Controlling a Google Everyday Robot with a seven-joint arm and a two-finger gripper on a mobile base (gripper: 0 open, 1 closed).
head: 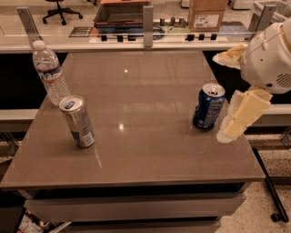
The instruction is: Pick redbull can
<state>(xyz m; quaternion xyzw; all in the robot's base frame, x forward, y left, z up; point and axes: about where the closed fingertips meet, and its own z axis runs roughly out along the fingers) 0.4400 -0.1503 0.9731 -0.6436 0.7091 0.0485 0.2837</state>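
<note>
The redbull can (77,120), slim and silver-grey with a blue patch near its base and a blue tab, stands upright on the left of the brown table (145,150). My gripper (226,94) is at the table's right edge, far from that can and right next to the wider dark blue can (208,107). Its two pale yellow fingers are spread apart, one high (229,54) and one low (241,113), with nothing between them.
A clear plastic water bottle (51,73) stands just behind the redbull can at the left edge. A counter with a cardboard box (207,13) and a dark tray (122,16) runs behind the table. A dark stand base (273,200) is on the floor at right.
</note>
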